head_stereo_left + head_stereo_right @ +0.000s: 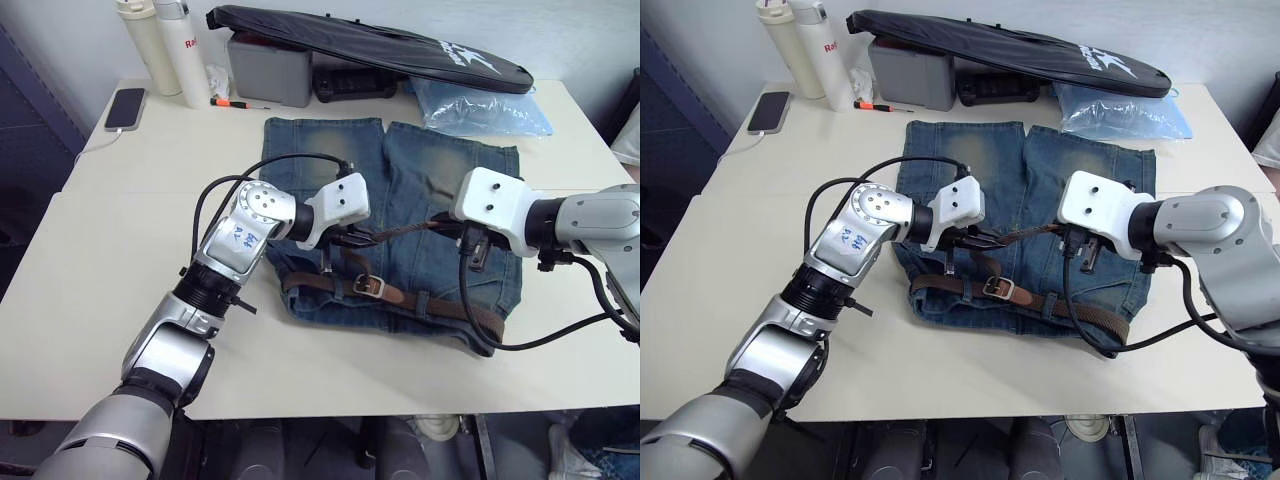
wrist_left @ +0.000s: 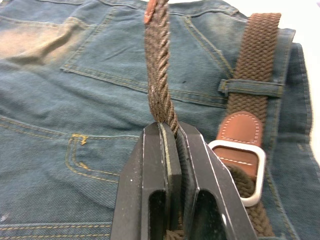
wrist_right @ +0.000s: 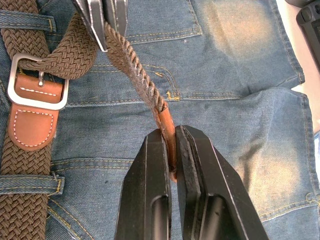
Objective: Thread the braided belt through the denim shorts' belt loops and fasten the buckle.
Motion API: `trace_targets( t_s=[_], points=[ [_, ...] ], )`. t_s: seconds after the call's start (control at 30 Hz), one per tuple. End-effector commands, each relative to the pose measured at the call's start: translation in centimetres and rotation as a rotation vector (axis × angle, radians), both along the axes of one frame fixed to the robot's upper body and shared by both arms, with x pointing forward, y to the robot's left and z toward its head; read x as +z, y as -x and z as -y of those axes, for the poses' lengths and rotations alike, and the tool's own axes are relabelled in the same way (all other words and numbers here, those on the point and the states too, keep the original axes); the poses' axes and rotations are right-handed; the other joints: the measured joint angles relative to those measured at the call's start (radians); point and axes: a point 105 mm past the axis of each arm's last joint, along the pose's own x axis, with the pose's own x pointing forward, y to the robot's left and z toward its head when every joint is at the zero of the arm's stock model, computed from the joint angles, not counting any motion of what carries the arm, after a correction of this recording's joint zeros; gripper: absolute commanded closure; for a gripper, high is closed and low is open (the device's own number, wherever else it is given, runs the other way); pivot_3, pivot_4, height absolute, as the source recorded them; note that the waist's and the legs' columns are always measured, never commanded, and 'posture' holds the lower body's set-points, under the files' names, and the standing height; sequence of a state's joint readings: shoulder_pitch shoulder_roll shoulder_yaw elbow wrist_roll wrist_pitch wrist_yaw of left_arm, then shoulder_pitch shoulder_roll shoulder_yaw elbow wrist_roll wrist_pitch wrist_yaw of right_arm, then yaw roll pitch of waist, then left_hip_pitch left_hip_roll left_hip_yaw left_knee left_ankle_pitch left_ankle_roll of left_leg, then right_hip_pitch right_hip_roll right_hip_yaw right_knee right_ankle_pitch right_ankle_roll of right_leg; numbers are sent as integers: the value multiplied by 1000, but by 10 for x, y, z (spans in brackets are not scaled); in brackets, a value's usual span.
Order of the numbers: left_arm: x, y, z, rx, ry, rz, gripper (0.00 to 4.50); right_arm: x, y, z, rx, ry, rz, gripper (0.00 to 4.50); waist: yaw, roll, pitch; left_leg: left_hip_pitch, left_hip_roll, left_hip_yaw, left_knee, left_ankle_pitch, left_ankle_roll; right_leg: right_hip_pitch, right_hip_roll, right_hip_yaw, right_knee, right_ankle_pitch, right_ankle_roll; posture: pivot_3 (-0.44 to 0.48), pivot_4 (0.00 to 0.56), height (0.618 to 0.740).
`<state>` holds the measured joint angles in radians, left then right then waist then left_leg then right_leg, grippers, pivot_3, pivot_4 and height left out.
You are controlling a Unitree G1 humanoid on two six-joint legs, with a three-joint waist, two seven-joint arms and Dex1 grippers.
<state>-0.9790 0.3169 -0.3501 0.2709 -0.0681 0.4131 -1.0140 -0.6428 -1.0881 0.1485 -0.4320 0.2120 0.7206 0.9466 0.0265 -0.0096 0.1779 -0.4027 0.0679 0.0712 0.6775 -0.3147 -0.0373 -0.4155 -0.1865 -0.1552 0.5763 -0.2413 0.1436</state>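
Note:
The denim shorts (image 1: pixel 430 170) lie flat on the table, waistband toward me. The braided belt (image 1: pixel 440 303) runs along the waistband under the belt loops (image 2: pixel 252 87) and passes through the silver buckle (image 1: pixel 368 285). Its free end rises off the shorts and stretches taut between my two grippers. The left gripper (image 2: pixel 170 127) is shut on the braided strap just above the buckle. My right gripper (image 3: pixel 173 131) is shut on the belt's brown leather tip, over the front of the shorts. In the right wrist view the buckle (image 3: pixel 37 105) does not yet have its prong through the strap.
At the table's far side lie a long black bag (image 1: pixel 370 45), a grey box (image 1: pixel 268 68), two white bottles (image 1: pixel 150 45), a phone (image 1: pixel 125 107), an orange screwdriver (image 1: pixel 235 102) and a clear plastic bag (image 1: pixel 480 105). Bare table (image 1: pixel 120 290) spreads to the left.

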Motion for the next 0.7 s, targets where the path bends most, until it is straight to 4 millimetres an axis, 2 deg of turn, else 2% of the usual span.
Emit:
trace_targets(
  t_s=[0.03, 0.1, 0.5, 0.53, 0.6, 0.7],
  points=[
    [21, 1, 9, -30, 28, 104, 2638, 14, 0, -2, -4, -22, 57, 4500, 0, 0, 0, 0, 0, 0, 0, 0, 0, 0, 0, 0, 0, 0, 0, 0, 150, 740],
    [20, 2, 12, -32, 22, 95, 1789, 14, 0, -3, -9, -30, 54, 4500, 0, 0, 0, 0, 0, 0, 0, 0, 0, 0, 0, 0, 0, 0, 0, 0, 150, 740],
    [26, -3, 22, 1, 80, 99, 1789, 13, 0, -2, -40, -55, 49, 4500, -1, 0, 0, 0, 0, 0, 1, 0, 0, 0, 0, 0, 1, 0, 0, 0, 150, 740],
    [26, -3, 23, -1, 81, 98, 2311, 13, 0, -2, -41, -56, 49, 4500, -1, 0, 0, 0, 0, 0, 2, 0, 0, 0, 0, 0, 1, 0, 0, 0, 150, 740],
    [25, -3, 24, -2, 76, 99, 2723, 13, 0, -2, -41, -60, 50, 4500, 0, 0, 0, 0, 0, 0, 2, 0, 0, 0, 0, 0, 2, 0, 0, 0, 150, 740],
    [24, -4, 25, -3, 72, 102, 4010, 14, 1, -2, -40, -63, 53, 4500, 0, 0, 0, 0, 0, 0, 3, 0, 0, 0, 0, 0, 2, 0, 0, 0, 150, 740]
  ],
)
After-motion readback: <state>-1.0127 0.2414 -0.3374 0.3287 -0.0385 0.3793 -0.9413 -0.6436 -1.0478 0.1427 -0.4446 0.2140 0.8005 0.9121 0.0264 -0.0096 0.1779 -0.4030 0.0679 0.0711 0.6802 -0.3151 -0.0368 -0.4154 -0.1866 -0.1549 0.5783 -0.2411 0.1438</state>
